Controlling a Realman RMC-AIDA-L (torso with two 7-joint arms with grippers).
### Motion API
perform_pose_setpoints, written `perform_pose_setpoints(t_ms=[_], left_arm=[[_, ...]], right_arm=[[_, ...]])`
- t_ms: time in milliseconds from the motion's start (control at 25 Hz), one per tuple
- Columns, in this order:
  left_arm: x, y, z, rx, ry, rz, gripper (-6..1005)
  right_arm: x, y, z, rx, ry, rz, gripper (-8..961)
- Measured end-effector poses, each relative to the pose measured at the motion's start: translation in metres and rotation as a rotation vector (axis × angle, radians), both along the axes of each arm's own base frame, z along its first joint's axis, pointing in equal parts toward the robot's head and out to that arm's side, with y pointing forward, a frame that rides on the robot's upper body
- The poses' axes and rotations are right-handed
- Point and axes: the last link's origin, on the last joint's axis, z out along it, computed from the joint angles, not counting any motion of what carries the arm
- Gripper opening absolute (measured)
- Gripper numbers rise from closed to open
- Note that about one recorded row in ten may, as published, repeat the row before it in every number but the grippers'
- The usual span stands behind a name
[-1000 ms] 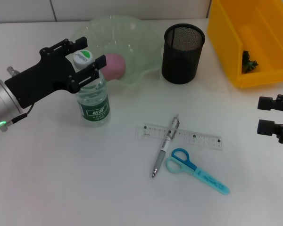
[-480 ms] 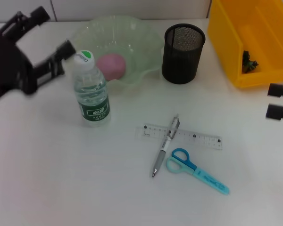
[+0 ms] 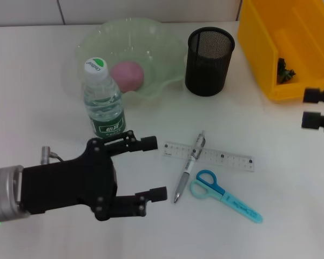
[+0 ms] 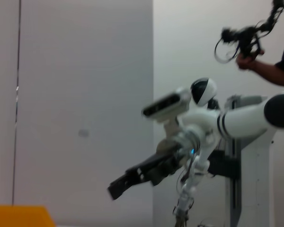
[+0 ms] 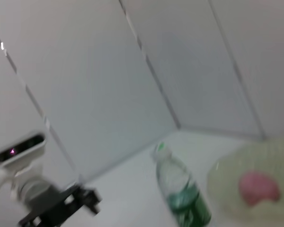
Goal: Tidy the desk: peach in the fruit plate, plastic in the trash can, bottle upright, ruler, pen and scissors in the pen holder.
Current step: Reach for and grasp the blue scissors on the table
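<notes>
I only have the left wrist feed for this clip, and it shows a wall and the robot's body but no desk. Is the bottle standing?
Observer: Yes. In the head view the bottle is upright, cap on top, next to the fruit plate.
Operator: Where is the left gripper?
Observer: The left gripper is well above the desk in front of the bottle, with its fingers open and empty, pointing toward the pen.
Operator: Is the stationery put away?
Observer: No. The pen lies across the ruler, with the scissors beside them, all outside the pen holder.
</notes>
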Motion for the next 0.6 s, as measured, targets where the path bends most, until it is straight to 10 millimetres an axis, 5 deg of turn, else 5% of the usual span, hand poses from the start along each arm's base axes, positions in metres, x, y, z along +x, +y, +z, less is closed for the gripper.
perform_pose_setpoints(t_ms=[280, 600], left_arm=[[-0.012, 0.002, -0.008, -0.004, 0.048, 0.067, 799], [-0.019, 0.005, -0.012, 0.007, 0.097, 0.107, 800]], right_arm=[[-0.059, 0.016, 0.001, -0.247, -0.456, -0.069, 826], [-0.122, 0.025, -0.054, -0.295, -0.88, -0.158, 825]])
